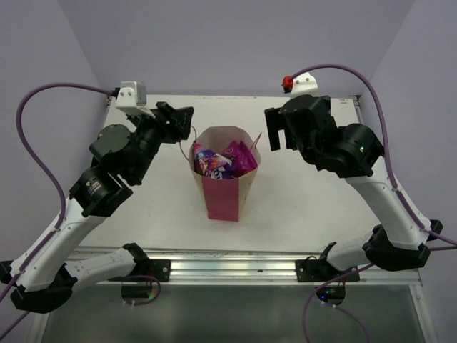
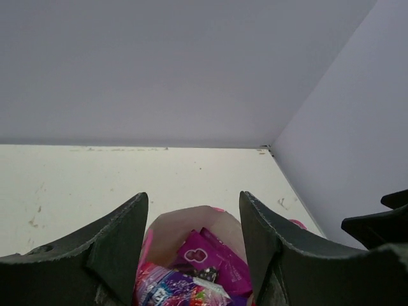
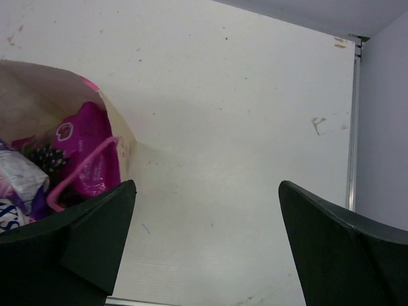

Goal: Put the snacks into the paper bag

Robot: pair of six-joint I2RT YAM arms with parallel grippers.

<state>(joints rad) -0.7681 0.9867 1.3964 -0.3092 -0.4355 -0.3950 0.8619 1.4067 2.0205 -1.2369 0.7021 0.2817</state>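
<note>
The paper bag (image 1: 243,187) stands upright mid-table, tan-sided with a magenta-pink front panel. Snacks fill its open top: a purple packet (image 1: 211,165) on the left and a purple-pink packet (image 1: 241,156) on the right. My left gripper (image 1: 183,116) hangs open just beyond the bag's left rim and holds nothing. From its wrist view, the left gripper (image 2: 192,195) frames the paper bag (image 2: 167,233), the purple-pink packet (image 2: 213,257) and the purple packet (image 2: 167,288) below. The right gripper (image 1: 277,131) hangs open to the right of the bag. In its own view, the right gripper (image 3: 207,185) is over bare table, with the paper bag (image 3: 38,86) and purple-pink packet (image 3: 86,137) at left.
The white table (image 1: 321,200) ends at lavender walls behind and on both sides. A metal rail (image 1: 228,268) runs along the near edge by the arm bases. A thin pink handle (image 3: 80,169) loops over the bag's rim. Purple cables arc above both arms.
</note>
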